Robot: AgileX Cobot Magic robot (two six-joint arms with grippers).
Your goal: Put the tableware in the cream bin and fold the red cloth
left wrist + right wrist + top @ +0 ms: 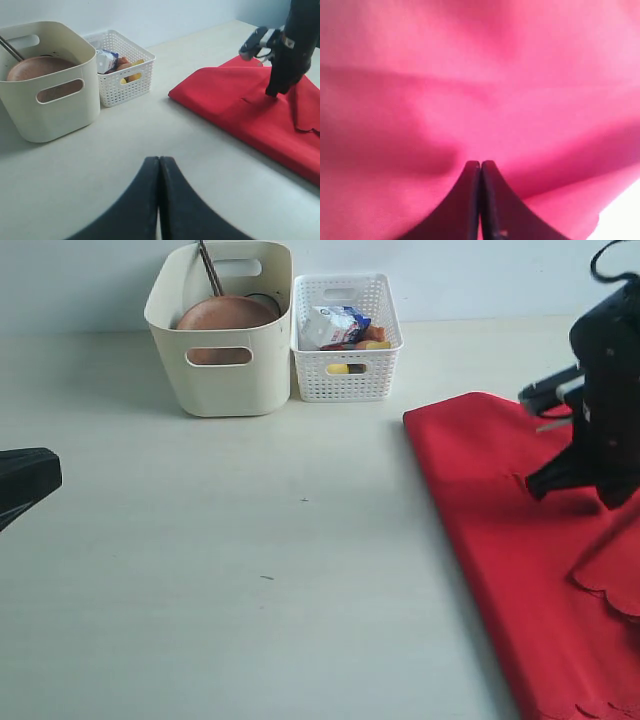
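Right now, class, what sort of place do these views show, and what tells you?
Probably a robot test bench staged for table-clearing, not a real kitchen: a plain pale table, a cream bin holding a wooden plate, a white basket of food, and a black robot arm on a red cloth.

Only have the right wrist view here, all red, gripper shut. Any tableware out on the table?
Observer: None visible in the exterior view. The round brown plate sits in the cream bin, with a thin dark handle sticking up beside it.
Operator: Cloth folded?
Observer: Partly. The red cloth lies on the right of the table, with a scalloped flap turned over on top of it.
Operator: Left arm?
Observer: The left gripper is shut with nothing in it, over the table well clear of the cloth.
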